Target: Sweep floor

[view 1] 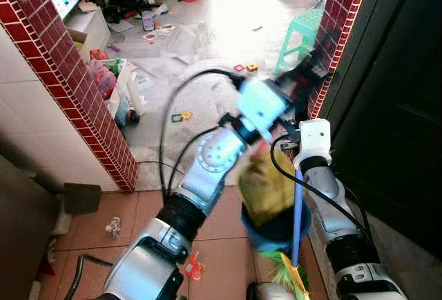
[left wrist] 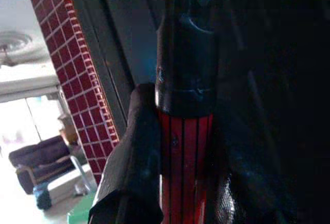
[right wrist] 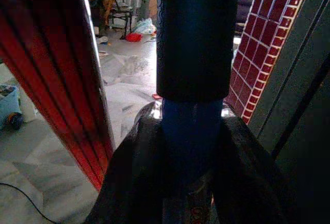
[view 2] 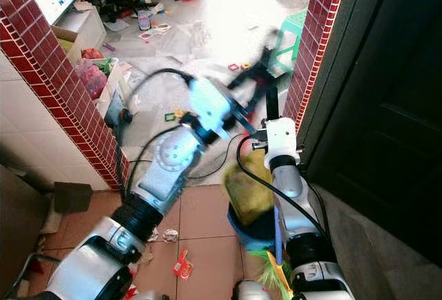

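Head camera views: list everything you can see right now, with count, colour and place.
Dustpan handle: one, red with black grip, in the left tool.
Broom handle: one, blue with black grip, in the right tool.
Dustpan: one, blue and yellow, low between the arms.
Stool: one, green, by the right brick pillar.
Brick pillars: two, red, flanking the doorway.
Litter: several scraps, red and pale, on the tile floor.
Door: one, dark, at right.
Left tool: shut on dustpan handle.
Right tool: shut on broom handle.

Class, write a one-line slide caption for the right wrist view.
Right gripper fingers closed on a blue handle, red dustpan handle alongside, littered floor ahead.
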### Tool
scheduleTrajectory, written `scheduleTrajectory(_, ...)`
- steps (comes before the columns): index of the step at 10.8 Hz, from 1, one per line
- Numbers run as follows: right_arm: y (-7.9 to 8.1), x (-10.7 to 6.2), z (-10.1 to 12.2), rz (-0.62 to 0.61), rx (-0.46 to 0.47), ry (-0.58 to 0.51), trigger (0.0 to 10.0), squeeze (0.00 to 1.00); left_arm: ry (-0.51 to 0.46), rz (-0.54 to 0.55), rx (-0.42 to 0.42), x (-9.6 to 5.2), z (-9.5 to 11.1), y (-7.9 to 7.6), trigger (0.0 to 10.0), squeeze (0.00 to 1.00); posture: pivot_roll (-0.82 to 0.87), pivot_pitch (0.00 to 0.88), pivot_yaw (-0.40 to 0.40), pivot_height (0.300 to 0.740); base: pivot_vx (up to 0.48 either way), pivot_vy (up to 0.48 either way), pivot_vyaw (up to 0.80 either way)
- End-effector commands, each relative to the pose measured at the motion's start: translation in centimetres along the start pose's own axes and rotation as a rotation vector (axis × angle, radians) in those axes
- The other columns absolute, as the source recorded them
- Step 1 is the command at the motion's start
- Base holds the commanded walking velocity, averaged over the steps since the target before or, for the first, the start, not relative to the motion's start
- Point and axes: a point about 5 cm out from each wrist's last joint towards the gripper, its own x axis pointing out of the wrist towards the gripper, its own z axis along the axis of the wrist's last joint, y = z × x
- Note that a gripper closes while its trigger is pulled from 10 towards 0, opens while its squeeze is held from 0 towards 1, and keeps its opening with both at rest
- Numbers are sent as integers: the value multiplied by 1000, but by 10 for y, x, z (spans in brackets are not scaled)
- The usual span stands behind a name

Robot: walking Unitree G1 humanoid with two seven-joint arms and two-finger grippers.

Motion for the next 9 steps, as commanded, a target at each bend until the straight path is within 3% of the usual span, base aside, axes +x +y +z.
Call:
scheduleTrajectory(1, 3, 3, 8, 6, 3, -41, 10000, 0, -21, -71, -69, 11, 4, -17, 10000, 0, -167, 0, 66, 740, 0, 0, 0)
scheduleTrajectory(3, 4, 4, 9, 11, 0, -44, 10000, 0, 26, -206, -116, 16, 5, -26, 10000, 0, -167, 0, 65, 740, 0, 0, 0)
scheduleTrajectory(5, 5, 4, 8, 14, -4, -43, 10000, 0, 23, -333, -19, 18, 15, -27, 10000, 0, -164, 0, 63, 740, 0, 0, 0)
scheduleTrajectory(6, 6, 4, 8, 17, -5, -43, 10000, 0, -25, -213, 19, 25, 26, -12, 10000, 0, -162, 0, 63, 740, 0, 0, 0)
scheduleTrajectory(7, 6, 4, 8, 17, -5, -43, 10000, 0, -5, -203, -34, 27, 27, -9, 10000, 0, -162, 0, 64, 740, 0, 0, 0)
scheduleTrajectory(8, 7, 5, 7, 18, -5, -42, 10000, 0, -20, -194, 29, 29, 32, -8, 10000, 0, -160, 0, 63, 740, 0, 0, 0)
scheduleTrajectory(9, 7, 5, 7, 20, -7, -42, 10000, 0, -37, -194, 28, 31, 38, -8, 10000, 0, -160, 0, 63, 740, 0, 0, 0)
